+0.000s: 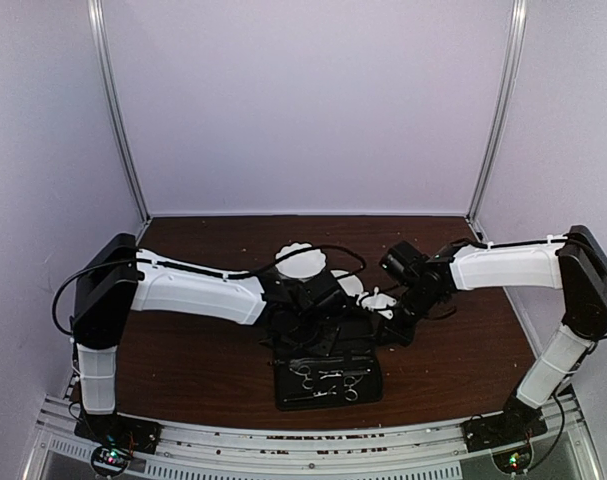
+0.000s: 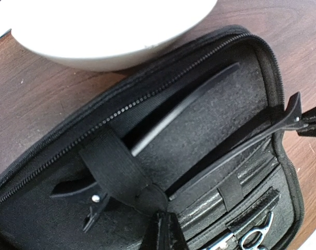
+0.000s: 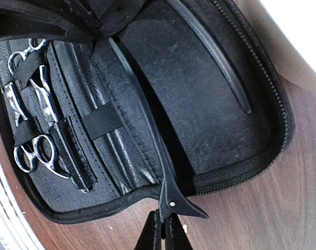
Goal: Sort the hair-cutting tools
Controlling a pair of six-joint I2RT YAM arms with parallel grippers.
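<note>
A black zip case lies open at the table's front centre. Two silver scissors sit strapped in its front half; they also show in the top view. My right gripper is shut on the tail of a long black clip whose blade still lies along the case's middle fold. My left gripper is shut on the case's black elastic strap. A second black clip lies tucked under that strap. In the top view the left gripper is over the case's far half and the right gripper is at its right edge.
A white bowl stands just behind the case, and a second one is to its right under the right wrist. The bowl's rim is close above the case's zip edge. The table's front rail runs right below the case.
</note>
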